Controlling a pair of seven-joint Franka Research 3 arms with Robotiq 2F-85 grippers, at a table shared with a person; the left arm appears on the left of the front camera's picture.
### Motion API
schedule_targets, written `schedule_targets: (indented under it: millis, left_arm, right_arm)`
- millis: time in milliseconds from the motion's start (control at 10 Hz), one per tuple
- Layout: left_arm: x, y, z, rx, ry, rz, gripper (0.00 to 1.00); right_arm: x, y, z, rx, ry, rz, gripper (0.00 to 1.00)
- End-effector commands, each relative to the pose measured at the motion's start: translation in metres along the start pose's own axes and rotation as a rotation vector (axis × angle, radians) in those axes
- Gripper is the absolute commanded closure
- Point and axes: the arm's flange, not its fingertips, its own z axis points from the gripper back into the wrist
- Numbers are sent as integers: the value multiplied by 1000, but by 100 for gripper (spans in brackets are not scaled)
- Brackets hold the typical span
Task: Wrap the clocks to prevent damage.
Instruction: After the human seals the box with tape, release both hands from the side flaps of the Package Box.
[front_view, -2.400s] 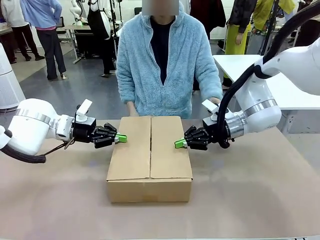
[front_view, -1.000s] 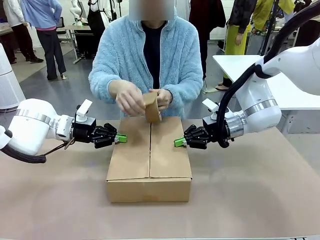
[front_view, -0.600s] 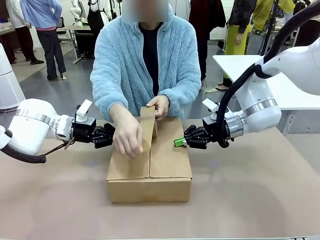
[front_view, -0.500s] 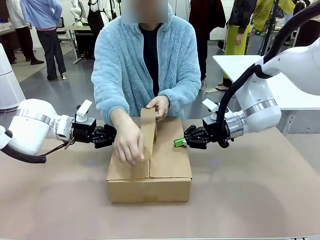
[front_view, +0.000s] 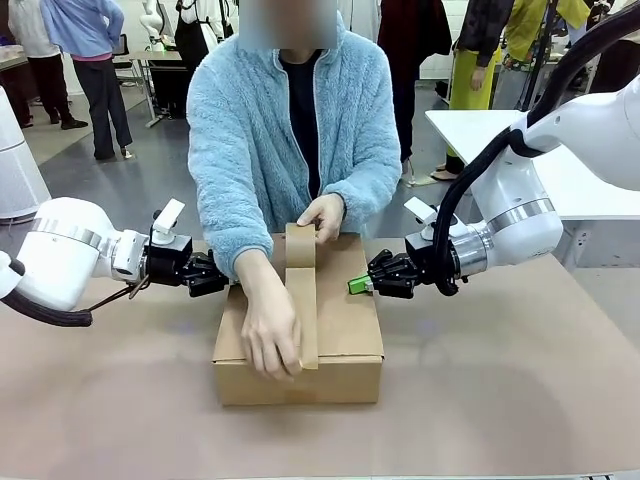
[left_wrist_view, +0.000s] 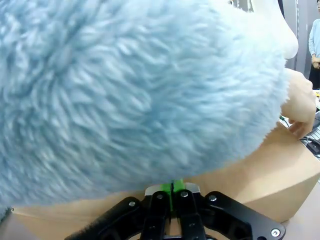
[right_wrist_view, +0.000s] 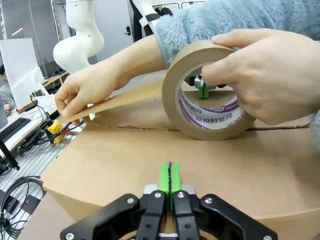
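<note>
One closed brown cardboard box (front_view: 300, 325) is seen at the middle of the brown table (front_view: 520, 390), with its two top flaps meeting along a centre seam. One roll of brown packing tape (right_wrist_view: 210, 95) is held upright at the far edge of the lid by one hand of the person (front_view: 322, 214), while the other hand (front_view: 268, 340) presses one drawn-out strip of tape (front_view: 301, 300) along the seam toward the near edge. Two grippers are counted. The left gripper (front_view: 222, 274) is placed against the left side of the box, partly hidden behind the person's pale blue fleece sleeve (front_view: 225, 190); its green pads are pressed together on nothing. The right gripper (front_view: 358, 285) is placed at the right top edge of the box, its fingers likewise closed and empty. The bubble-wrapped clocks cannot be located; the lid of the box is shut. Bare table surface is left in front of the box and at both outer sides, beyond the two arms. The far edge is occupied by the person.
</note>
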Motion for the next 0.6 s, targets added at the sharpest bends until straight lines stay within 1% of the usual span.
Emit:
schedule_targets:
  millis: [0, 500]
  left_arm:
    - [-2, 1, -3, 14, 0, 3, 99]
    - [-2, 1, -3, 14, 0, 3, 99]
  right_arm:
    - [-5, 2, -2, -22, 4, -7, 99]
    - [-5, 2, -2, -22, 4, -7, 99]
